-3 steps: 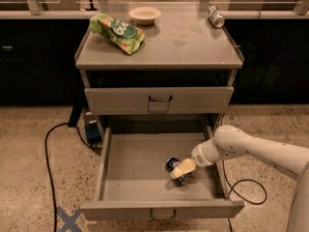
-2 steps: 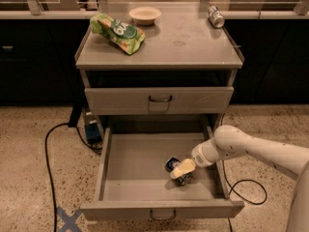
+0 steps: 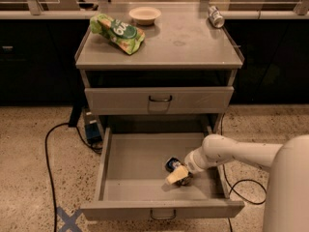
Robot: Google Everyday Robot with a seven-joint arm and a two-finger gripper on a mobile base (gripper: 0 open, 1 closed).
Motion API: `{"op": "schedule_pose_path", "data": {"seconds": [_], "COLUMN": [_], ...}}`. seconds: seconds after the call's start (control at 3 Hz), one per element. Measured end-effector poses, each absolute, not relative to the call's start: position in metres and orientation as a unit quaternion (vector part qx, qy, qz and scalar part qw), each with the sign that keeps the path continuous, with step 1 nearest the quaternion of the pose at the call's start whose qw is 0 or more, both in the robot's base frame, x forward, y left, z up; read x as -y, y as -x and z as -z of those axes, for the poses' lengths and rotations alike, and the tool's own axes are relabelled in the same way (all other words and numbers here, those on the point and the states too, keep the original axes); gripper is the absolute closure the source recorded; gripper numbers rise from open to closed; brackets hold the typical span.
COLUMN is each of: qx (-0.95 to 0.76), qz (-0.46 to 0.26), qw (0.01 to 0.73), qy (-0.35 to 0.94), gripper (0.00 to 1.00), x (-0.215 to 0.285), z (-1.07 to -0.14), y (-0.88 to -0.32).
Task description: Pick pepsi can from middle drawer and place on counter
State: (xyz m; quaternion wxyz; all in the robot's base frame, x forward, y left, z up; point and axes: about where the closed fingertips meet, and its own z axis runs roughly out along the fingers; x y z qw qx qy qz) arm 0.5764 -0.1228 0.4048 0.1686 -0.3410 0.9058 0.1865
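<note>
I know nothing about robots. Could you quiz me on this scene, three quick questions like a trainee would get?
1. Where is the gripper? A) down in the open middle drawer, by the pepsi can; B) folded out of sight; C) on the floor.
2. True or false: a green bag lies on the counter.
3. How many cans are in view?
Key: 1 A; 2 true; 3 two, counting the silver can.

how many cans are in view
2: the dark-blue pepsi can in the open grey metal middle drawer, at the gripper, and a silver-grey can by the grey counter's back right corner.
</note>
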Motion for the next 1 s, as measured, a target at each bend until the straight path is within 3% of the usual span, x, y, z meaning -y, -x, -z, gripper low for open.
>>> {"op": "schedule_pose_path", "data": {"seconds": [1.0], "qx": [-0.911], "qz": [-0.177], "qw": [0.135], "qy": [0.348], "gripper": [0.0], "x": [0.108], "z": [-0.362], "y": [-0.564]}}
